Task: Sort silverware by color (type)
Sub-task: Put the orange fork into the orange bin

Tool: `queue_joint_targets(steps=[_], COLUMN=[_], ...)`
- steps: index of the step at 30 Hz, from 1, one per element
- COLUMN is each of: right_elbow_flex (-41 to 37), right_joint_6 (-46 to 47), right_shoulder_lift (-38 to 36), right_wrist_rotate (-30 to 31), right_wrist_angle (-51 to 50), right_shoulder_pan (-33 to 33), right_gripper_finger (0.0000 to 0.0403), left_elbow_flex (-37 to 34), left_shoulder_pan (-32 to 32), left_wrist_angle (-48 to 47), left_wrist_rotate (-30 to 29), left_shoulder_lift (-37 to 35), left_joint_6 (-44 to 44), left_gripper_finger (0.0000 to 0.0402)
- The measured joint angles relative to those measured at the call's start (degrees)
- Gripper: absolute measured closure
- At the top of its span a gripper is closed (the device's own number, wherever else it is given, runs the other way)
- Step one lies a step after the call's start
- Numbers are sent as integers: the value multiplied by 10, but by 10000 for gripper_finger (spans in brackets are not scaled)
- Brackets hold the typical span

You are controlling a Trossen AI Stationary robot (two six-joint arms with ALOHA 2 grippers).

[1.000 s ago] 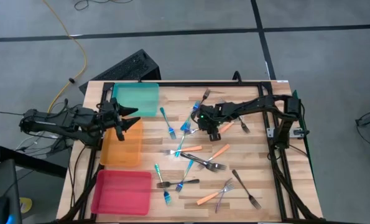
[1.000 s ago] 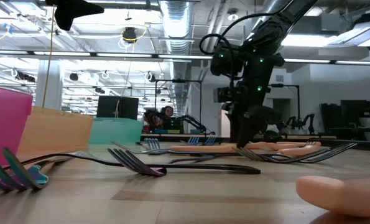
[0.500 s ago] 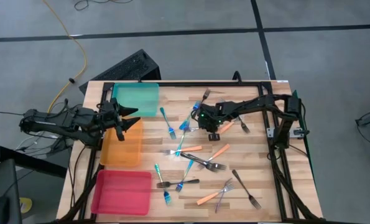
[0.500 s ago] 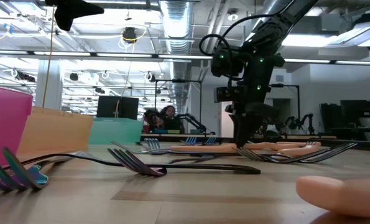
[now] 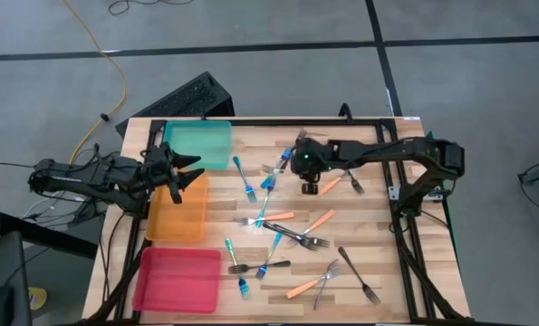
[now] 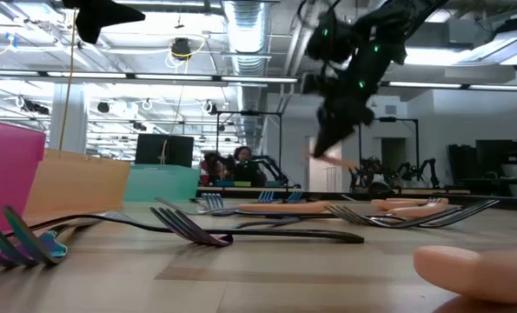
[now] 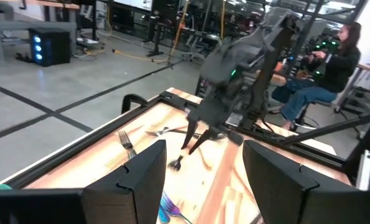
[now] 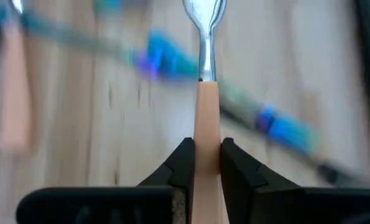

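Several small forks with blue, orange or dark handles lie scattered on the wooden table point(image 5: 369, 226), among them a blue one point(image 5: 248, 184) and a dark one point(image 5: 358, 274). My right gripper point(image 5: 287, 164) is over the table's far middle, above the other forks, shut on an orange-handled fork point(image 8: 204, 106). In the low view the right gripper point(image 6: 330, 139) is well above the tabletop. My left gripper point(image 5: 184, 172) waits open at the left, above the seam of the teal tray point(image 5: 199, 145) and the orange tray point(image 5: 177, 213). My right gripper pinches the fork's orange handle point(image 8: 205, 134) between its two fingers. The handle runs out ahead past the fingertips, with the metal neck point(image 8: 205, 56) and tines beyond. The fingers slant down from the table's right. The fork is lifted clear of the table.
A pink tray point(image 5: 177, 278) lies at the near left. A black frame rail point(image 5: 405, 195) runs along the table's right side. In the low view, dark forks point(image 6: 197, 230) and an orange handle end point(image 6: 475, 269) lie close to the near edge. A person point(image 7: 334, 68) sits beyond the table.
My right gripper has shut on the orange-handled fork and then risen, tipping to a shallower slant. The fork has come off the table and now hangs clear above the other forks.
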Motion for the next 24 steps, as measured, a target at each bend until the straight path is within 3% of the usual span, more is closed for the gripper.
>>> queue_joint_targets(steps=[7,18,24], right_elbow_flex=[1,2,78], right_joint_6=[25,14,5], right_shoulder_lift=[-4,98,173], right_wrist_rotate=[-91,-98,-152], right_wrist_angle=[220,539,587], right_shoulder_pan=[32,97,108], right_gripper_finger=[328,328,328], left_elbow_flex=[0,0,0], left_shoulder_pan=[0,0,0], left_wrist_angle=[6,83,105], left_wrist_rotate=[-53,-168,-197], left_shoulder_lift=[0,0,-2], left_joint_6=[0,44,74], left_gripper_finger=[204,204,204])
